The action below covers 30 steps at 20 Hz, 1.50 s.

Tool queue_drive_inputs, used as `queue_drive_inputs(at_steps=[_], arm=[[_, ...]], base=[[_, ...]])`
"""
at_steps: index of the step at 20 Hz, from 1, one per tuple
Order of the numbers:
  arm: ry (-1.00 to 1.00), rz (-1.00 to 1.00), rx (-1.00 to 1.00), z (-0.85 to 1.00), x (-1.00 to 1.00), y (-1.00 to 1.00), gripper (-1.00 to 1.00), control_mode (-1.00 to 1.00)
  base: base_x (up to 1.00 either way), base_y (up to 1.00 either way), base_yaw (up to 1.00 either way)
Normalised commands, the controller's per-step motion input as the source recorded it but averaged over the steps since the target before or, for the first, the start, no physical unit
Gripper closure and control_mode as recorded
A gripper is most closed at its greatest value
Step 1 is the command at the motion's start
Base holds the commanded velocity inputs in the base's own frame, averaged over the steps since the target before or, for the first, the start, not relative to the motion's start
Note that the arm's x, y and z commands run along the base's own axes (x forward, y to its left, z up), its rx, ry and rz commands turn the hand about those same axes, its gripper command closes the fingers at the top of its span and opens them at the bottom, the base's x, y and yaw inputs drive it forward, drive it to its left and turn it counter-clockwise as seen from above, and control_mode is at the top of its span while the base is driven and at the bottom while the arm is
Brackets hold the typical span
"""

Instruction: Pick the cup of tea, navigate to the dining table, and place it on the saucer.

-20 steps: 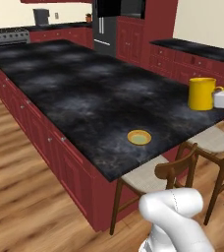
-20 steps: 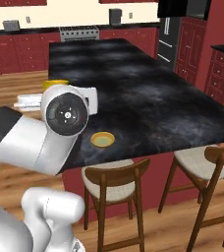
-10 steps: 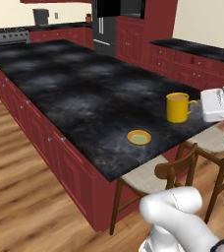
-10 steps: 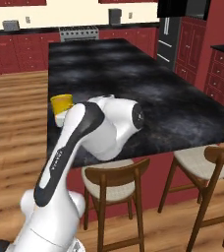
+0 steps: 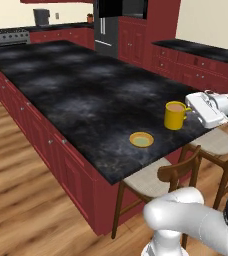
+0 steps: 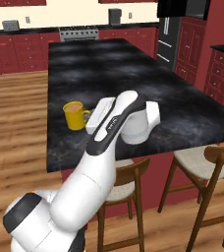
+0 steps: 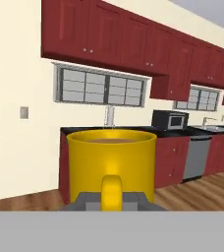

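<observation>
The cup of tea is a small yellow mug holding brown liquid. It is low over the near right part of the dining table, a black marbled island, and I cannot tell whether it touches the top. My gripper is shut on its handle from the right. The saucer, a flat yellow plate, lies left of the cup and nearer the table's front edge. From the right base, the cup of tea is left of my gripper; my arm hides the saucer. In the hand view, the cup is held by its handle in the gripper.
Wooden stools stand tucked under the table's near edge, below the cup. Red wall counters with black tops run behind, with a dark fridge at the back. Wood floor lies left of the island.
My arm has swung the cup left and down across the table's near corner, closer to the saucer. The grip on the handle is unchanged.
</observation>
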Motion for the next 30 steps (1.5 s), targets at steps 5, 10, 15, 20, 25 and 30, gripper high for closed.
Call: queue_drive_inputs(at_steps=[5,10,15,20,25,30], arm=[[-0.05,0.15,0.00,-0.47,0.45,0.00,1.00,-1.00],[-0.01,0.05,-0.01,-0.49,0.23,0.00,1.00,-1.00],[0.00,0.00,0.00,-0.48,0.33,0.05,1.00,-1.00],[0.00,0.00,0.00,-0.45,0.44,0.05,1.00,-1.00],[0.01,0.00,0.00,-0.37,0.52,0.00,1.00,-1.00],[0.03,0.00,-0.01,-0.37,0.46,0.00,1.00,-1.00]], base=[[0.00,0.00,0.00],[0.00,0.00,0.00],[0.00,0.00,0.00],[0.00,0.00,0.00],[0.00,0.00,0.00],[0.00,0.00,0.00]])
